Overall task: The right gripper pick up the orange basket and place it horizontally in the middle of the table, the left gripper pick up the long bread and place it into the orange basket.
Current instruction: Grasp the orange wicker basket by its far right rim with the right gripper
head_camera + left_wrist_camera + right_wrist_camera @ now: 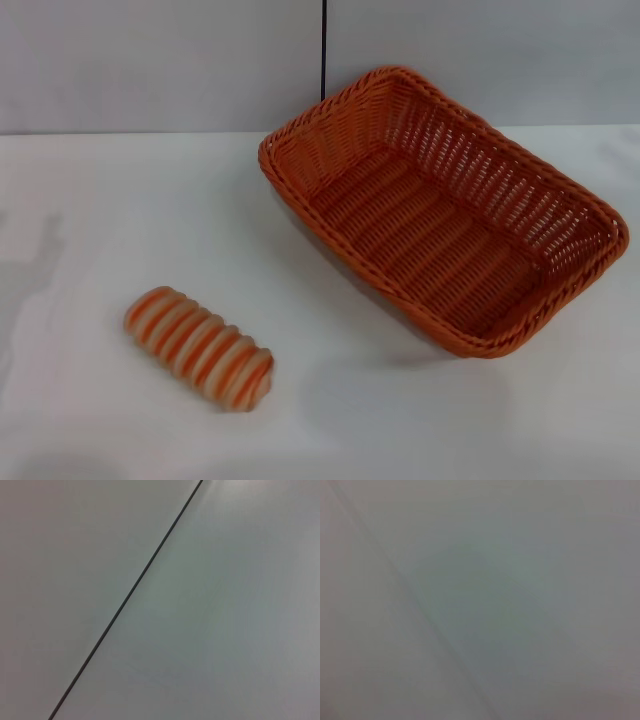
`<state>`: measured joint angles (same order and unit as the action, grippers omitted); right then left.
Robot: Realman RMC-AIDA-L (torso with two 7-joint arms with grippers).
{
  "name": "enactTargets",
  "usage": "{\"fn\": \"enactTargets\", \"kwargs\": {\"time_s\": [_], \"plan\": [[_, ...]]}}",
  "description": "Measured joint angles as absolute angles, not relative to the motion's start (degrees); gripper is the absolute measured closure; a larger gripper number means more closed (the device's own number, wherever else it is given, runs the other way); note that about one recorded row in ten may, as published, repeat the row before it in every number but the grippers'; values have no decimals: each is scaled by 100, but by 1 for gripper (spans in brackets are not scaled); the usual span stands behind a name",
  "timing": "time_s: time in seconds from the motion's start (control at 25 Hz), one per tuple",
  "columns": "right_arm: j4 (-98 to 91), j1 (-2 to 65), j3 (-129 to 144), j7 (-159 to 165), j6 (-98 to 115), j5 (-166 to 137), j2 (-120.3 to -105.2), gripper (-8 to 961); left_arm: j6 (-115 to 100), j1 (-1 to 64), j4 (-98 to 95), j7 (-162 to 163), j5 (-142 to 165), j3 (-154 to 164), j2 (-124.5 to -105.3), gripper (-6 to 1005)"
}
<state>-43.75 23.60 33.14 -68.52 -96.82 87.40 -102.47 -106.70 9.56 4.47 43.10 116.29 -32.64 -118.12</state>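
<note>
Head view: basket on the tabletop, toward the far right, turned at a slant, empty. Bread near the front left, well apart from the basket, also slanted. Neither claw in view in any picture, so no telling whether open or closed. Basket judged light and stiff, woven, with a braided rim good for pinching at the near right edge. Bread judged soft, best taken across its narrow middle. Nothing seen between the two; only a plain wall with a dark seam behind.
</note>
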Motion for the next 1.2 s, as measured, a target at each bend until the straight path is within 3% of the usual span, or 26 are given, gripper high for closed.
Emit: {"fn": "enactTargets", "kwargs": {"time_s": [0.24,0.52,0.96,1.2], "plan": [[-4819,3203,3514,-5739,-10045,7039,-10039,271,-10643,1020,402,4314,11628,-3200,-11816,202],[-4775,4004,3730,-5246,-10081,5256,-10005,273,-10607,1053,363,4364,11628,-2949,-11818,202],[-4720,4359,4076,-5264,-9732,4271,-10503,276,-10640,1073,318,4361,11628,-2794,-11822,202],[-4509,4346,4445,-5285,-9263,4246,-10621,277,-10617,1073,327,4368,11628,-2794,-11821,202]]}}
